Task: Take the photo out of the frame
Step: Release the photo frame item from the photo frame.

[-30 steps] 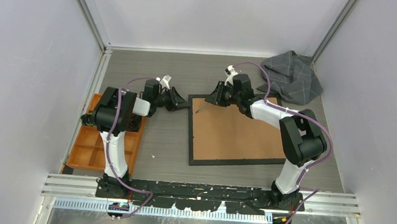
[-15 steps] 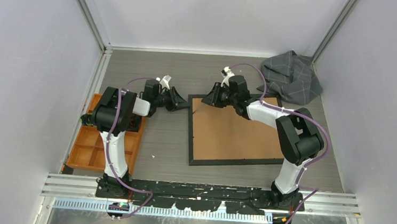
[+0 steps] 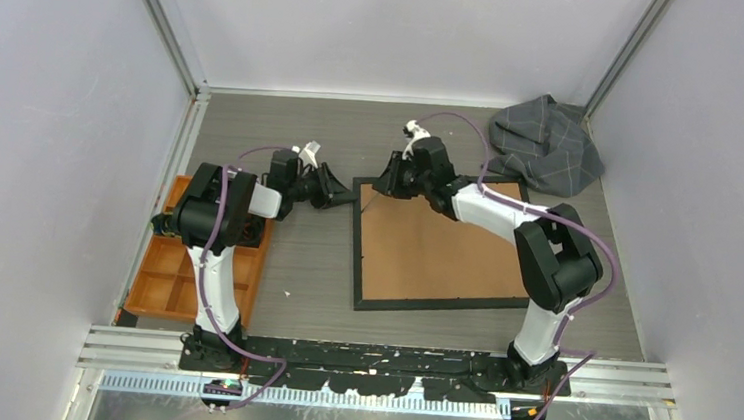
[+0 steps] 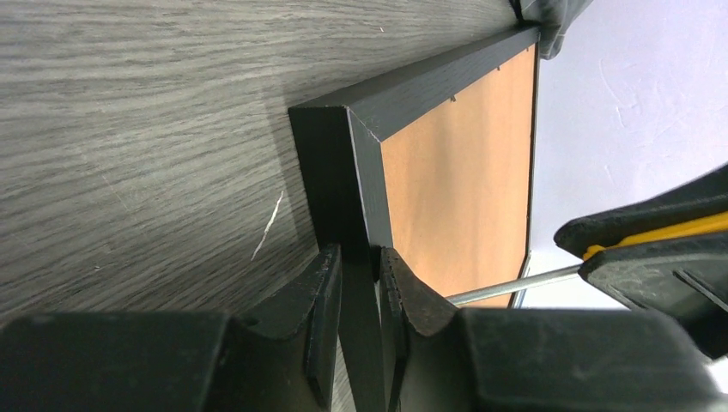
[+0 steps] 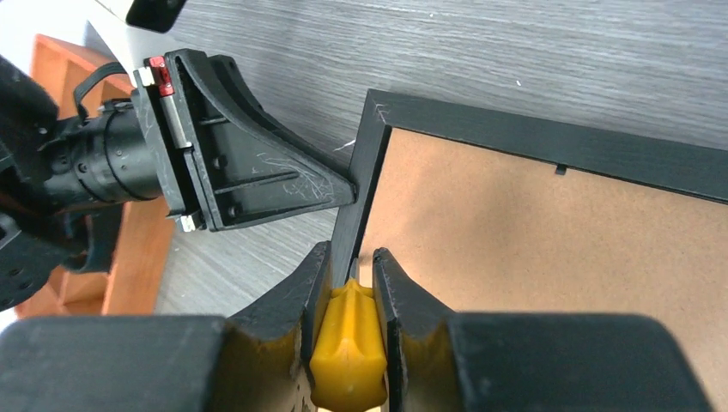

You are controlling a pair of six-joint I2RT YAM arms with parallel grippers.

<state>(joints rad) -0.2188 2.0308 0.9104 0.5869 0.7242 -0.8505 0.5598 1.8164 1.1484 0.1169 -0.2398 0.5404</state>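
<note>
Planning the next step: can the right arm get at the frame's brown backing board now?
Probably yes: the backing board lies uncovered, the left tool grips only the frame border, and the right tool's screwdriver is over it.

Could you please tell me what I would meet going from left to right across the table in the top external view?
Tray → left hand → frame → cloth.
</note>
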